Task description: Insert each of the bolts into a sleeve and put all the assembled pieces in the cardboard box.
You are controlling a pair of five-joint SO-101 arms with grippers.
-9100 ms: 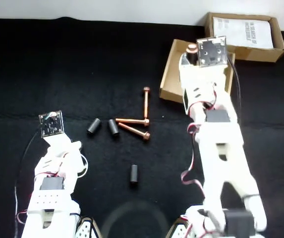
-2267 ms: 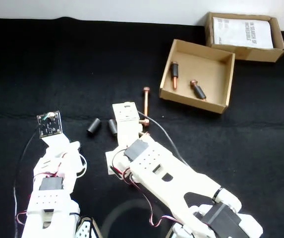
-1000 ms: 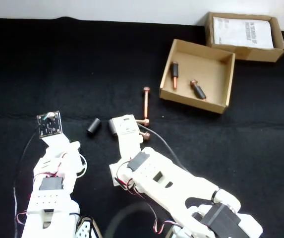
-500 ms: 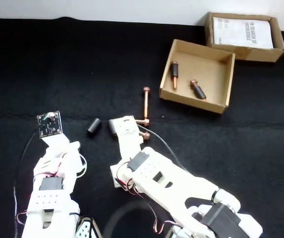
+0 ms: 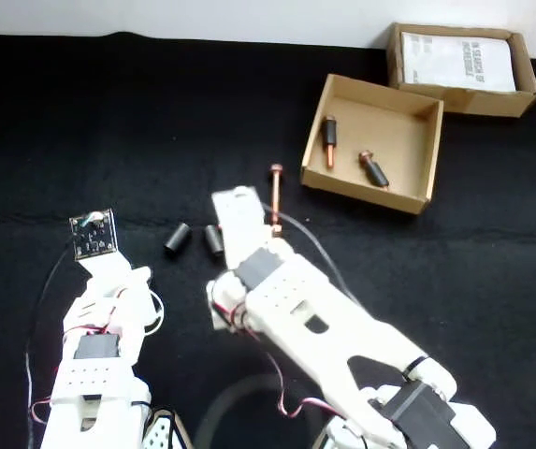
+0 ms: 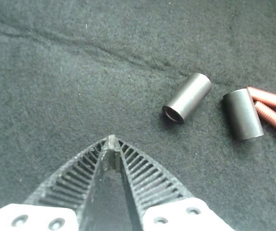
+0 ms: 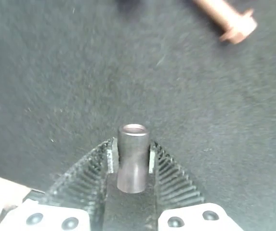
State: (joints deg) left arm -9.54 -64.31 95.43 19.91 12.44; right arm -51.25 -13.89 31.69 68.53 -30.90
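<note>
— So, why clamp that sleeve (image 7: 133,161) round its middle between the right fingers (image 7: 174,175), with the open mouth just past the tips?

— Probably to keep the bore free for a bolt. Looks set up for threading in mid-air, not for dropping anywhere yet. Just a guess, though. Can spot one bolt (image 7: 224,19) flat on the surface (image 7: 56,72), well ahead of those tips.

— And the left fingers (image 6: 142,180)?

— Pinched together on nothing. Parked short of a loose sleeve (image 6: 187,97), with a second sleeve (image 6: 243,114) just past it, right beside two bolt shanks (image 6: 272,97). Seems handy for grabbing whichever suits next.

— Finished stuff?

— Already got an assembled piece (image 5: 329,142) and its twin (image 5: 374,169) lying in the cardboard box (image 5: 403,122), well away from both sets of fingers.

— Any writing worth reading?

— Nope. Only a printed sheet (image 5: 459,61) in the other box (image 5: 478,101) behind, reading "IN SEARCH OF INCREDIBLE". Can't see any marks on the sleeves or bolts either.
</note>
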